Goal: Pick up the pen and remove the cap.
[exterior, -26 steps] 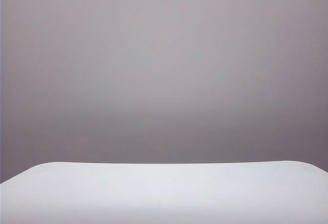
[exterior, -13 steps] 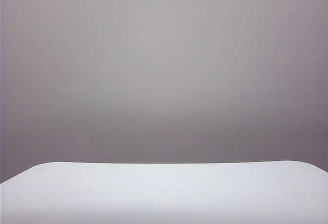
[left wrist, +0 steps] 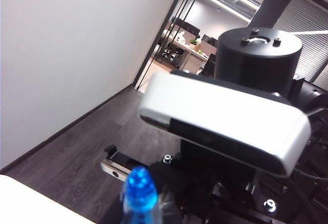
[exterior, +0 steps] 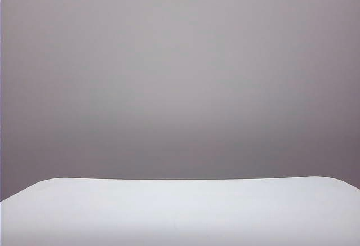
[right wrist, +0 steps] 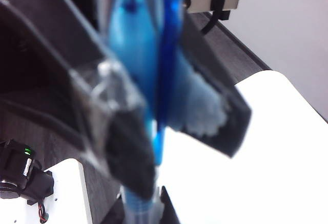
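Observation:
The exterior view shows neither arm nor the pen. In the right wrist view my right gripper [right wrist: 179, 152] has its two dark fingers [right wrist: 128, 152] pressed on either side of the translucent blue cap [right wrist: 134, 55], all of it blurred. Below the cap the pen's clear barrel [right wrist: 141, 211] runs on between the two dark fingertips of my left gripper [right wrist: 146, 215], which is shut on it. In the left wrist view the pen's rounded blue end [left wrist: 139, 188] pokes up from the frame's edge, and the left jaws themselves are hidden there.
The white table [exterior: 180, 212] stands before a plain grey wall [exterior: 180, 77]. In the left wrist view the right arm's silver wrist camera [left wrist: 225, 126] fills the near space above a dark wood floor [left wrist: 77, 152]. White tabletop [right wrist: 277, 157] lies under both grippers.

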Robot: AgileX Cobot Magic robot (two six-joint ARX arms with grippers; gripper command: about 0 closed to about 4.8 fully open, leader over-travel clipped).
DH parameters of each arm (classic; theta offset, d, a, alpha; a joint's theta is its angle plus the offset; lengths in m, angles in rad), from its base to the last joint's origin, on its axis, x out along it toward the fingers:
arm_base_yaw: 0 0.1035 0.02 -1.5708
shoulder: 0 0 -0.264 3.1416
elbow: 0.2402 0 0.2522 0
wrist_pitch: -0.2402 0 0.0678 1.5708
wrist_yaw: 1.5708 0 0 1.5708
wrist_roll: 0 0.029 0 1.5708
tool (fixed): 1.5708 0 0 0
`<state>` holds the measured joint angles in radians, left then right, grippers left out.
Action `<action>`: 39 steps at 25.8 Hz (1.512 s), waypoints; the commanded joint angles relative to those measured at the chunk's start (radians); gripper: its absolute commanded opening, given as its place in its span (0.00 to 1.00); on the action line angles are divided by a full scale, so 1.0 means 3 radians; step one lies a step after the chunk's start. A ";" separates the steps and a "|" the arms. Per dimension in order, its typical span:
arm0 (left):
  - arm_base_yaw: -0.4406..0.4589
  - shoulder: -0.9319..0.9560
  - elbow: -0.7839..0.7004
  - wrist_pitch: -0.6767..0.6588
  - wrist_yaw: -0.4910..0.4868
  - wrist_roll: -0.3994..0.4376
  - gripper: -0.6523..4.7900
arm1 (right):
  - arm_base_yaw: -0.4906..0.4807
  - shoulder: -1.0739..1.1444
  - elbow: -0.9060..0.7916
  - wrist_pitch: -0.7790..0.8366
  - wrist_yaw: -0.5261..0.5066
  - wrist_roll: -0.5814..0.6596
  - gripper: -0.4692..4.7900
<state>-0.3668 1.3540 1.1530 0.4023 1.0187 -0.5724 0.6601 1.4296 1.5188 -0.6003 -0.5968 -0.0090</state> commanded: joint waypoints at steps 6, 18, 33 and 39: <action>0.0023 -0.0006 0.0004 0.0331 -0.0333 0.0076 0.16 | 0.0015 -0.0018 -0.0023 -0.0094 -0.0032 -0.0078 0.08; 0.0017 -0.0008 0.0005 0.0465 -0.0488 0.0657 0.16 | 0.0001 0.0025 -0.0136 -0.0127 0.0267 -0.0090 0.08; 0.0465 0.0418 0.0005 -0.3136 -0.1937 0.2118 0.16 | -0.0675 0.0543 -0.0504 -0.0783 0.1237 -0.0225 0.08; 0.0221 0.1302 0.0005 -0.3703 -0.2113 0.2084 0.17 | -0.0800 0.0970 -0.1233 -0.0417 0.1275 -0.0223 0.08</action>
<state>-0.2832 1.7290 1.1534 -0.6910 0.4114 0.0517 0.4183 1.7107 1.1606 -0.7513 -0.2123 -0.0727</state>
